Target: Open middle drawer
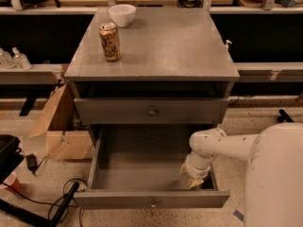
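Currently we log the middle drawer (118, 200) standing open, drawn well out from the front of the grey table (170, 41). Its box is shallow and grey, and its bottom shows plainly. Its flat front panel lies nearest the camera, with the small round lower knob (152, 204) at centre. Above it the top drawer (199, 111) sits flush and shut, with the upper knob (152, 111) at centre. A dark gap runs between that front and the tabletop.

Pincer (190, 176): inside the middle drawer, at its right front corner, just behind the front panel and beside the right wall. It hangs from the white arm (222, 145), which reaches in over the right wall from the robot's body at lower right. The pincer is a little over half open and closing, and has hold of nothing.

On the table: a gold can (109, 41), upright, towards the left. A white bowl (122, 14) sits behind it at the back edge, apart from the can.

Left of the table: a cardboard box (61, 126) on the floor, just beside the table's side. Black cables (47, 200) lie near the drawer's left front corner. Two clear bottles (12, 59) stand on a low ledge at far left.
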